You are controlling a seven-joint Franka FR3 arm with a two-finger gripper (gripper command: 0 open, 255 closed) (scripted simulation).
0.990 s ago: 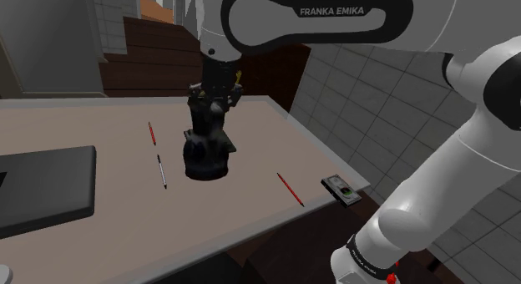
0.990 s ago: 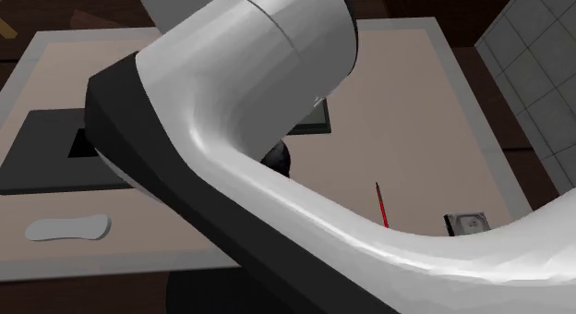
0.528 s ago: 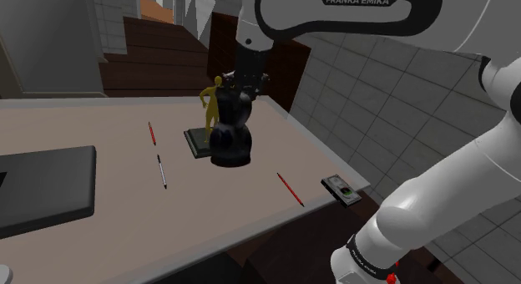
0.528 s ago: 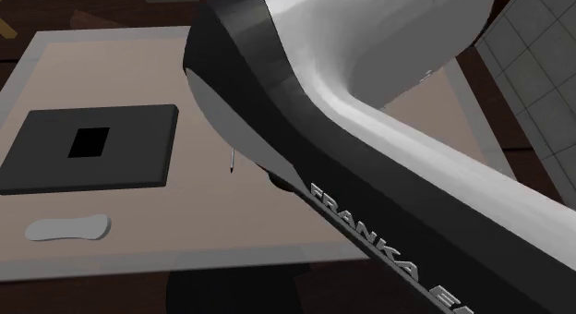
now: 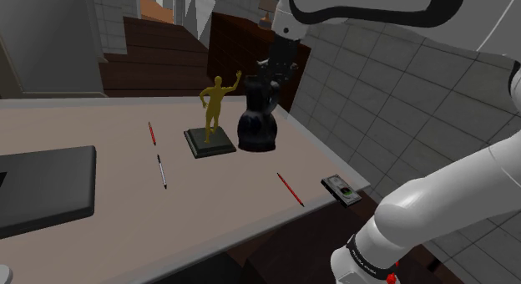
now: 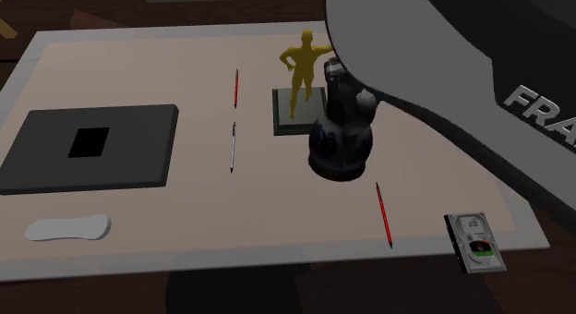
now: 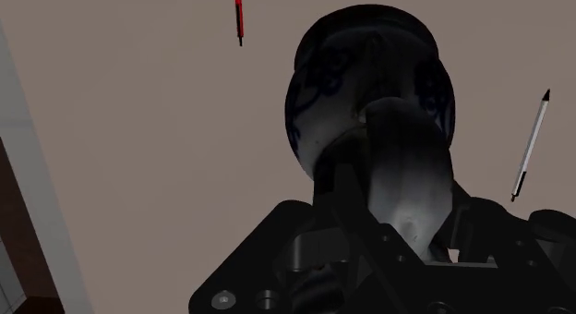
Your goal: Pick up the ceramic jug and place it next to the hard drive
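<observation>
The black gripper [image 5: 270, 77] is clenched on the neck of the dark jug [image 5: 255, 129], so the jug hangs directly under the fingers, with its round body, painted with a blue pattern, turned toward the table [image 5: 100, 124]. The jug is just beside the golden figurine [image 5: 214, 103], on the figurine's side that faces the hard drive [image 5: 342, 189]. I cannot tell if its bottom touches the table. The hard drive lies well apart from the figurine, near the table's corner. A red pen [image 5: 290, 189] lies between the figurine and the hard drive.
</observation>
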